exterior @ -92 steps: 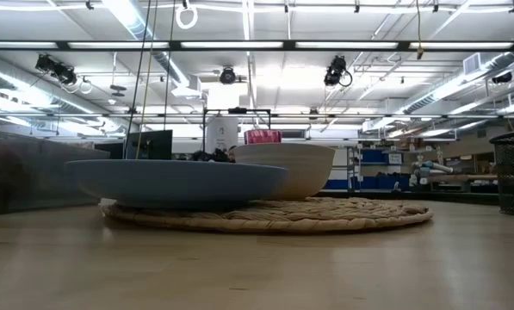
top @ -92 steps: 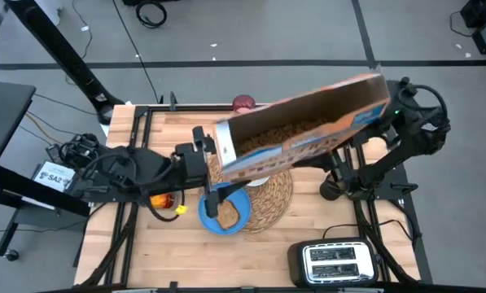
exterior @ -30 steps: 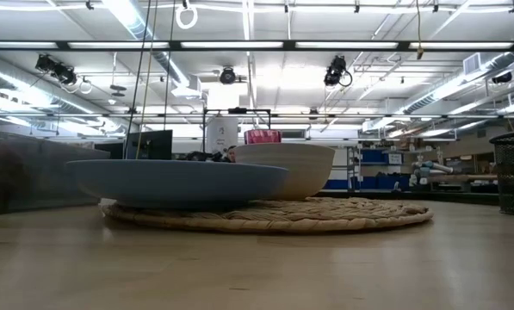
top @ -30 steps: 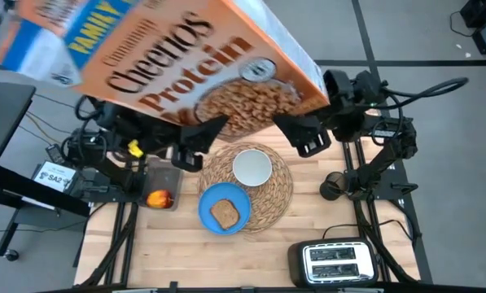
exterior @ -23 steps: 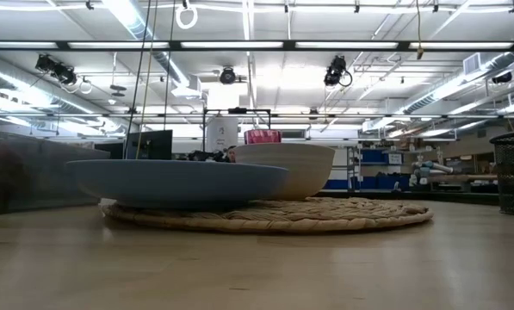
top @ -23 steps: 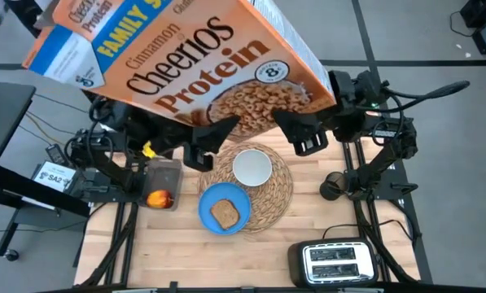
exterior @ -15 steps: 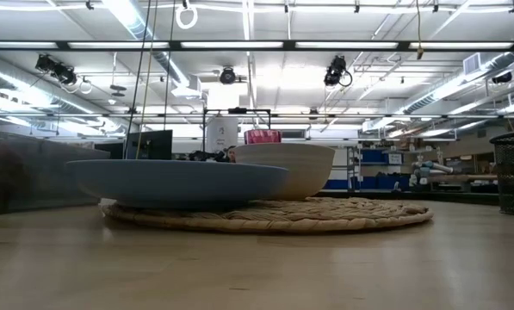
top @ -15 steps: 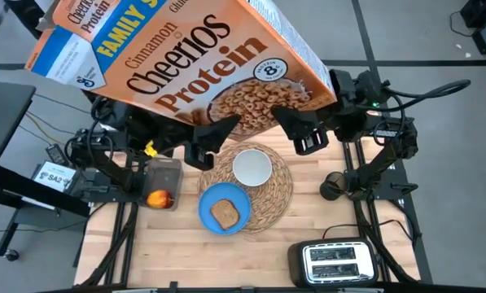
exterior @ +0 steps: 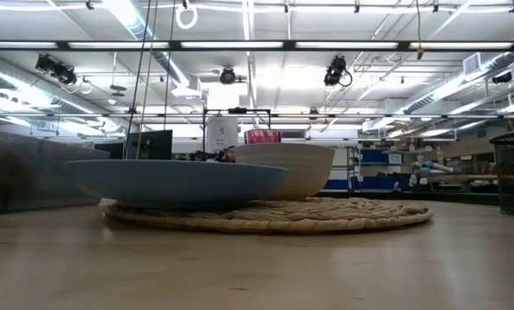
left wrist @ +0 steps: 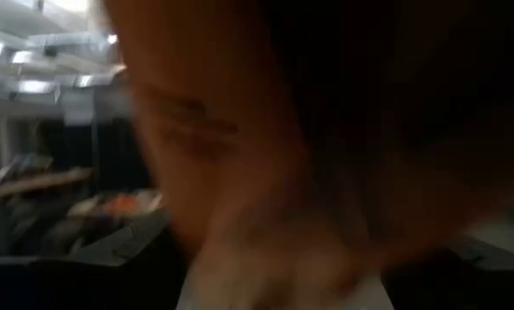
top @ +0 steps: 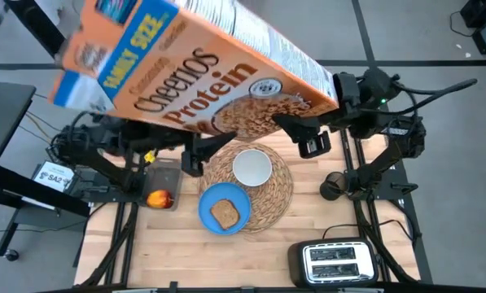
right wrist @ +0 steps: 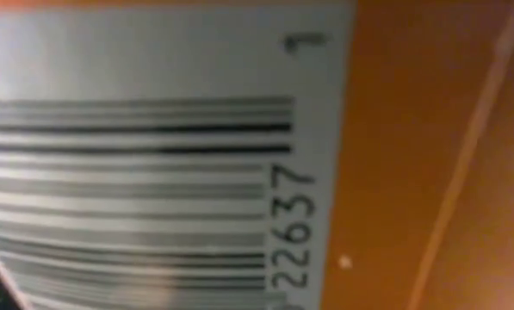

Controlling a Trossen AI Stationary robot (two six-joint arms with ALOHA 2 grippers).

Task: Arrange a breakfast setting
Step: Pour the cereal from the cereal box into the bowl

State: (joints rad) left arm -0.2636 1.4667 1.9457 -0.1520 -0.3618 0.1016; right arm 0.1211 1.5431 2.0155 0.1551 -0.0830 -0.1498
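The orange Cheerios box [top: 210, 73] hangs tilted high above the table's far half, top end toward the far left. My left gripper [top: 203, 150] is at its lower left end and my right gripper [top: 301, 134] at its lower right end, both shut on it. Below, the straw placemat [top: 279, 195] carries the white bowl [top: 252, 168] and the blue plate [top: 206, 213] with the toast slice [top: 225, 213]. The red apple [top: 159, 198] lies left of the plate. The red cup [exterior: 263, 136] shows behind the bowl [exterior: 295, 168] in the low view. The spoon is out of view. My left gripper holds the box at its lower left end [top: 218, 130], coming up from below and the table's left. The box covers the place of contact. My right gripper holds the lower right end [top: 295, 114], coming from the table's right; its wrist view is filled by the barcode panel [right wrist: 153, 172]. The box is clear of the table.
A black-and-silver toaster [top: 338, 262] stands at the near right corner. Bare wood lies along the near edge, between the plate and the toaster. Both arms and the box crowd the space over the far half.
The box has rolled about its length, so a narrow white side panel now shows along its far edge, and its top end has swung down and toward the table's right. My left arm has risen. Both grippers keep their hold.
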